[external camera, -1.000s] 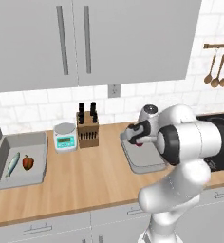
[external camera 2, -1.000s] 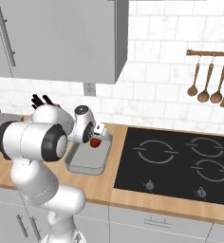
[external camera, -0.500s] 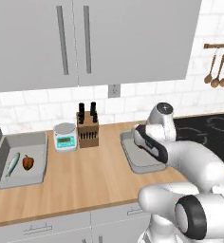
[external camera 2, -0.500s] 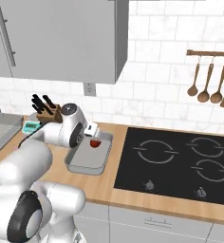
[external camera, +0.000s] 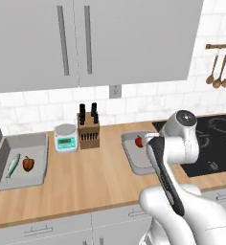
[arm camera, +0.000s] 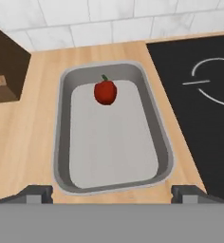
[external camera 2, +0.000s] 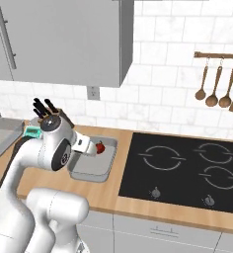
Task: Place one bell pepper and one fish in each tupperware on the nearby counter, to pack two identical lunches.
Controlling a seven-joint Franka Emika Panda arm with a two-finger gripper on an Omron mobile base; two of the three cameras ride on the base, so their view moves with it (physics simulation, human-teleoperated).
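No readable text anywhere; the scale's (external camera: 66, 138) display is too blurred to read.

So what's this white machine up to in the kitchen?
The white robot arm is packing two lunches. Its gripper hangs open and empty over a grey tupperware on the light-brown wooden counter beside the black stovetop; that tub holds one red bell pepper and no fish. Further left, another grey tupperware holds a bluish fish and a second red pepper.
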